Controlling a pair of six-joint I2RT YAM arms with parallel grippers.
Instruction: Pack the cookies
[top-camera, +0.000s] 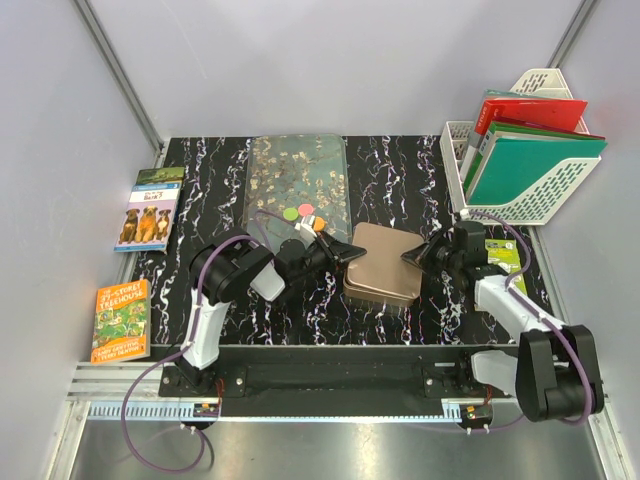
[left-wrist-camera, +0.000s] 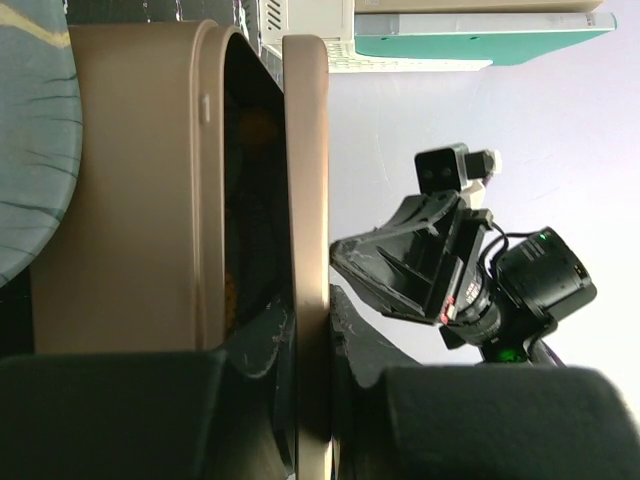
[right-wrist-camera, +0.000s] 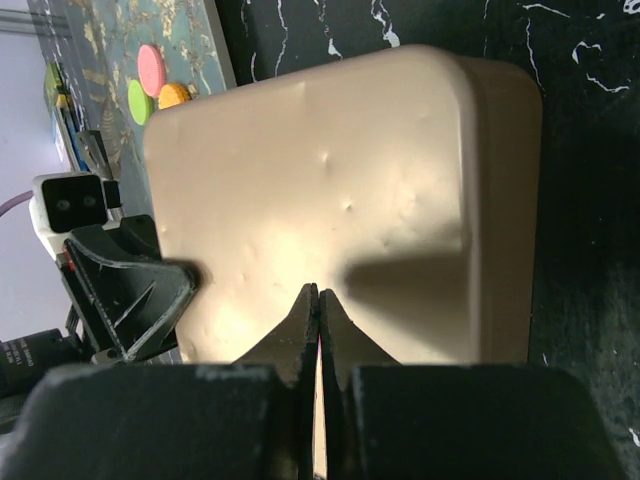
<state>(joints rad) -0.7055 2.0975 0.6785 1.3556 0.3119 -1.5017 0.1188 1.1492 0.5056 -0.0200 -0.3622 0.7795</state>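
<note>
Left pincer is clamped on the thin edge of the tin lid; in its wrist view I see the fingers flanking that rose-gold band, tips touching it on both sides. Right pincer is pressed together, with only a hairline slit between the tips; the tips are over the broad top face of the lid; I see nothing held between them.

The cookies lie on the near end of the tray, beyond the tin and apart from both pincers; I make out green, pink and orange discs, flat and round; a darker piece beside them is partly covered by the left arm, shape unclear.

Hard to read: the left wrist view shows a broad rose-gold face embossed "1", then a dark gap, then the pinched edge; I cannot tell whether that broad face is box body or lid; faint orange smudges in the gap, unidentified. The top view shows a lower tin wall under the lid's near side.

Materials: lid metal-looking, matte, with rounded corners and a few small dents on top; tray glossy, teal with a pale floral print; tabletop black, marbled with white veins; pincer fingers black, ribbed.
</note>
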